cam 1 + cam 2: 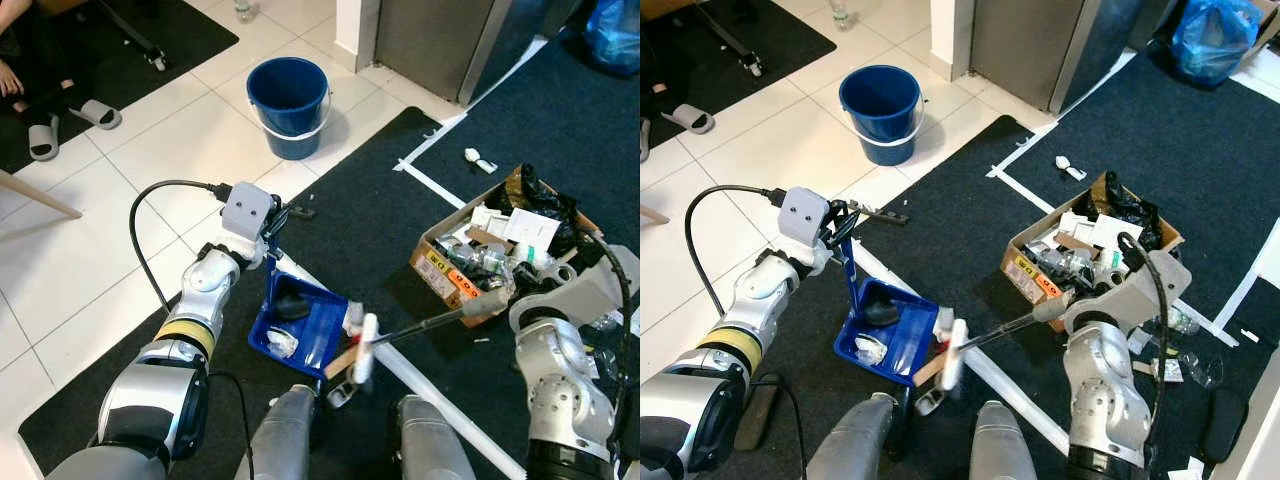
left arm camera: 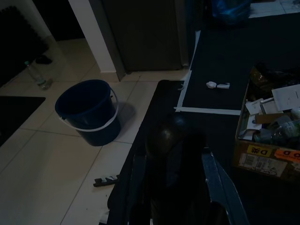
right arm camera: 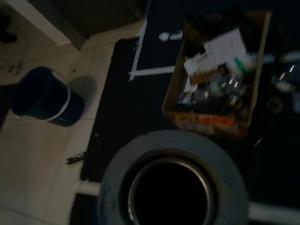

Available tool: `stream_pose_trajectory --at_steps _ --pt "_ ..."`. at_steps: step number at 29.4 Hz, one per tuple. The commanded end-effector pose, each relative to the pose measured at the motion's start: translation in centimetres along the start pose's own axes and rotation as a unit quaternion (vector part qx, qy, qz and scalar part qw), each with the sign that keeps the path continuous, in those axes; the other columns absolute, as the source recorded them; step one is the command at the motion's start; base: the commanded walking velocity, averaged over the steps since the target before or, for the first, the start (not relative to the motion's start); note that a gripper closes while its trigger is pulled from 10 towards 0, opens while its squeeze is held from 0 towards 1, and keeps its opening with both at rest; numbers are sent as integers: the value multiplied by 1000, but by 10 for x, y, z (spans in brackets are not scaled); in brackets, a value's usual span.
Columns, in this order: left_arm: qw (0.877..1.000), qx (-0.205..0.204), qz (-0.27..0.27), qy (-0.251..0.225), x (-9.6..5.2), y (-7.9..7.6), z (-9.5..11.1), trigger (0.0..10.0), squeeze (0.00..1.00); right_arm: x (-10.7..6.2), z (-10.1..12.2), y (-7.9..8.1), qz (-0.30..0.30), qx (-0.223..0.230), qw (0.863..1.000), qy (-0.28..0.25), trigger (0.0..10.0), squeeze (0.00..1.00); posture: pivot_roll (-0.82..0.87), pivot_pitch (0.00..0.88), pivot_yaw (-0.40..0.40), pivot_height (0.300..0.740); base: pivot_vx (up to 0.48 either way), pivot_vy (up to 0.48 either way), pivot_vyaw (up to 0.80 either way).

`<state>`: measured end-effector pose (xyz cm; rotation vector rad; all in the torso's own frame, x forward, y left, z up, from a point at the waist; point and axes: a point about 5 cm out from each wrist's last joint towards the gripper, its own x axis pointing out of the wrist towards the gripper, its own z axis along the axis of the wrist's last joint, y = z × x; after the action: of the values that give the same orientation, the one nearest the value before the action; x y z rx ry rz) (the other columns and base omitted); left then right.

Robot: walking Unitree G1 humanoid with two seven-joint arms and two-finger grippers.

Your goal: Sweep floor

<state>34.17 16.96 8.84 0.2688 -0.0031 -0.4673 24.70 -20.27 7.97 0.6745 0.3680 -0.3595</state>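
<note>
Clamped fingers of the left gripper (image 1: 845, 232) hold the upright handle of the blue dustpan (image 1: 887, 331), which rests on the dark mat (image 1: 970, 215). Right gripper (image 1: 1072, 305) is closed around the brush (image 1: 956, 352) handle, sloping down, head toward the dustpan's open edge.

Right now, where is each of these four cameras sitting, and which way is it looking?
Left eye view: on the head, looking down at the blue dustpan held by the left gripper; both silver arms and legs show.
Right eye view: beside it, same scene, with the brush held by the right gripper.
Left wrist view: on the left wrist, facing the blue bucket; dark fingers show in front.
Right wrist view: on the right wrist, looking along the brush handle's round end toward the cardboard box.
All four share bucket and box.
</note>
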Motion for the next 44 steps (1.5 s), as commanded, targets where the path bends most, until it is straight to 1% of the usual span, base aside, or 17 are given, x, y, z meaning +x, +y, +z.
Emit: stream_pose_trajectory --at_steps 1,6,15,22,26,28,29,30,31,33,35,36,38,39,40,42,44 --pt "999 -11 -28 33 -5 -15 -17 10000 0 -6 -41 42 76 141 984 77 10000 0 -77 208 34 740 0 0 0" --pt "999 -10 -29 33 -5 -15 -16 10000 0 -5 -36 42 81 152 982 72 10000 0 -78 207 39 740 0 0 0" --pt "999 -10 -33 32 -3 -18 -15 10000 0 0 -16 32 76 165 983 37 10000 0 -86 200 41 740 0 0 0" --pt "999 -10 -40 31 -1 -21 -14 10000 0 -1 16 38 108 190 975 -30 10000 0 -88 200 44 740 0 0 0" --pt "999 -11 -41 35 -2 -22 -16 10000 0 0 40 41 132 222 964 -66 10000 0 -87 195 47 740 0 0 0" --pt "998 -12 -41 36 -3 -22 -17 10000 0 -1 57 40 137 228 958 -106 10000 0 -84 193 46 740 0 0 0" --pt "998 -12 -41 36 -3 -22 -17 10000 0 -2 65 39 136 215 959 -129 10000 0 -84 193 46 740 0 0 0" --pt "998 -12 -41 36 -3 -22 -17 10000 0 -2 65 39 136 215 959 -129 10000 0 -84 193 46 740 0 0 0" --pt "998 -12 -41 36 -3 -22 -17 10000 0 -3 73 38 131 202 958 -157 10000 0 -84 191 47 740 0 0 0" --pt "998 -12 -41 36 -3 -22 -17 10000 0 -3 73 38 131 202 958 -157 10000 0 -84 191 47 740 0 0 0" --pt "998 -12 -42 36 -2 -23 -17 10000 0 -8 86 40 125 143 960 -205 10000 0 -82 193 49 740 0 0 0" --pt "998 -12 -42 36 -2 -23 -17 10000 0 -8 86 40 125 143 960 -205 10000 0 -82 193 49 740 0 0 0" --pt "998 -12 -43 36 -2 -24 -17 10000 0 -13 96 41 110 85 960 -245 10000 0 -82 193 49 740 0 0 0" --pt "998 -12 -45 36 -2 -25 -17 10000 0 -18 104 45 101 24 956 -274 10000 0 -83 202 48 740 0 0 0" --pt "998 -12 -45 36 -2 -25 -17 10000 0 -18 104 45 101 24 956 -274 10000 0 -83 202 48 740 0 0 0" --pt "998 -13 -47 36 -2 -26 -17 10000 0 -21 108 47 97 -7 952 -289 10000 0 -83 198 49 740 0 0 0" --pt "998 -13 -47 36 -3 -26 -18 10000 0 -22 109 48 98 -14 951 -291 10000 0 -83 198 49 740 0 0 0"
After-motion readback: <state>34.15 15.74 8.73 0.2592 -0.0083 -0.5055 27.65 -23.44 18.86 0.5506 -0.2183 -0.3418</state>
